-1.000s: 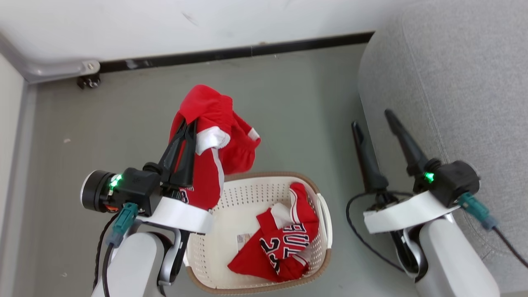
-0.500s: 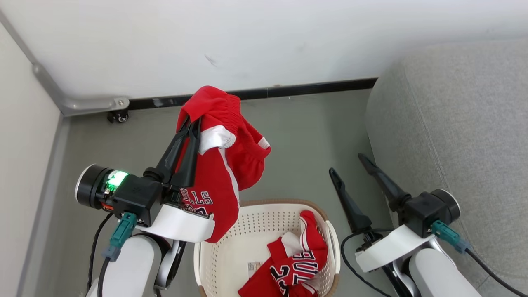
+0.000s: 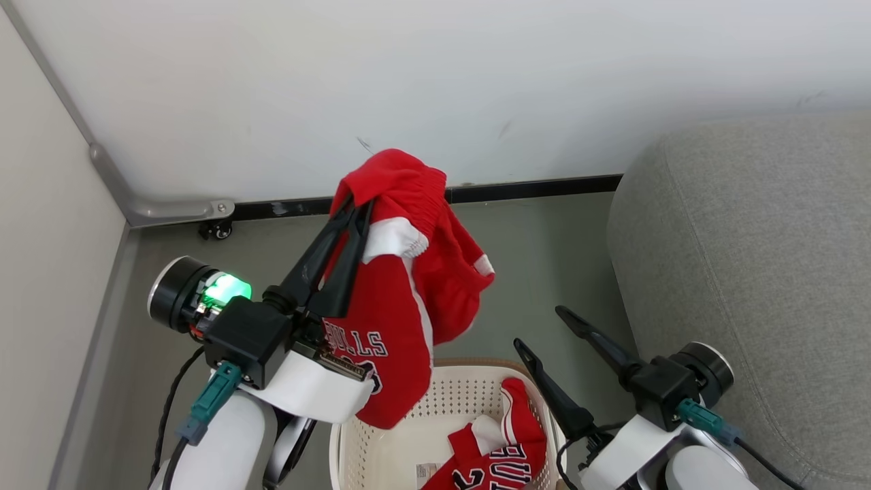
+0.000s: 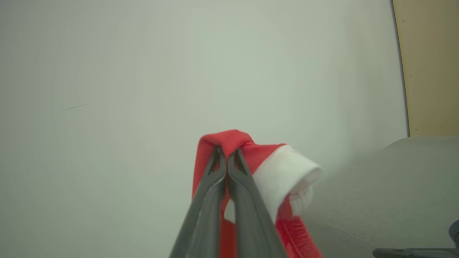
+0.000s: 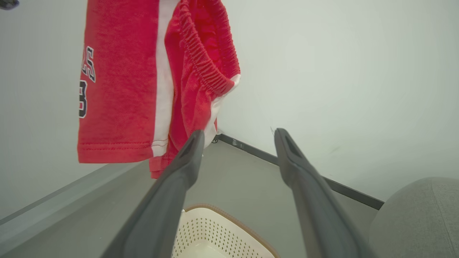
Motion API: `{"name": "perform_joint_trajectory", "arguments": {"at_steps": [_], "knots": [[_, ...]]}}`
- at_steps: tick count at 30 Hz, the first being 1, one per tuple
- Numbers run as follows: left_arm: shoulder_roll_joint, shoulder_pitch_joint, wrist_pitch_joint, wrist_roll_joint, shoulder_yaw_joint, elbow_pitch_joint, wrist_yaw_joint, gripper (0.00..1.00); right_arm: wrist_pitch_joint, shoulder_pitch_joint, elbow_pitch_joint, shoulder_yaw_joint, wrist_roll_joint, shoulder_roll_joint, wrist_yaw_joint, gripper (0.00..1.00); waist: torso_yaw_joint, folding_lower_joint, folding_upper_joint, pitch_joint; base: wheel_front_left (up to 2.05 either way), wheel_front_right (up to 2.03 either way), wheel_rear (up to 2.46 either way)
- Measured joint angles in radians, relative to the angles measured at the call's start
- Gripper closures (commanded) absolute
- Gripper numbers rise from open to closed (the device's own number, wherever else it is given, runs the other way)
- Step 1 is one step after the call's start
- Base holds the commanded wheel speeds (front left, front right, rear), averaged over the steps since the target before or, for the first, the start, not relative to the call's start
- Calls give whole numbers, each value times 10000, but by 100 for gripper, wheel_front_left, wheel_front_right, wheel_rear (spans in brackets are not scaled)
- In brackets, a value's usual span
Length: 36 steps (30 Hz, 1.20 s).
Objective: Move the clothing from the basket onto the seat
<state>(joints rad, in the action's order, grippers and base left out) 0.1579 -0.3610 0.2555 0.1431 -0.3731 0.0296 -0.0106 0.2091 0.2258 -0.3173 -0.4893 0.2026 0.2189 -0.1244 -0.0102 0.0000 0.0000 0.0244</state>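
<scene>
shorts (image 3: pixel 408 292) lettered "lls" are hanging from the left gripper (image 3: pixel 359 203), its jaws pinching the red cloth above the basket (image 3: pixel 469 391), where the jersey (image 3: pixel 507 452) is lying; the right gripper (image 3: pixel 541 328) is hovering spread wide, beside the seat (image 3: pixel 748 258).

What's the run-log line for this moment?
left gripper: shut on shorts, held aloft | right gripper: open, empty | jersey: in basket | seat: right of basket

Shorts (image 3: pixel 401 320) rough cloth; basket (image 3: pixel 452 408) perforated plastic; seat (image 3: pixel 748 258) woven fabric.
</scene>
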Motion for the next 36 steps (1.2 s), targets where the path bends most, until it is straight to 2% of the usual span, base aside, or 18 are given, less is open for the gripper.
{"name": "perform_joint_trajectory", "arguments": {"at_steps": [8,18,26,36], "knots": [[132,0,0,44,-180,-215,-522,100,-435,-4,447,-782,265,656,0,0,3,0,0,-255,0,0,0],[196,-125,0,44,-364,-648,-708,100,-821,10,943,-1149,593,1342,0,0,-27,0,0,-264,0,0,0],[146,-169,0,42,-685,-855,-872,100,-943,201,1145,-1630,802,1626,-2,0,-9,0,0,-218,0,0,0],[-2,-338,0,38,-1097,-1118,-966,100,-945,587,1083,-1937,1156,1676,-2,0,146,0,0,-151,0,0,0]]}}
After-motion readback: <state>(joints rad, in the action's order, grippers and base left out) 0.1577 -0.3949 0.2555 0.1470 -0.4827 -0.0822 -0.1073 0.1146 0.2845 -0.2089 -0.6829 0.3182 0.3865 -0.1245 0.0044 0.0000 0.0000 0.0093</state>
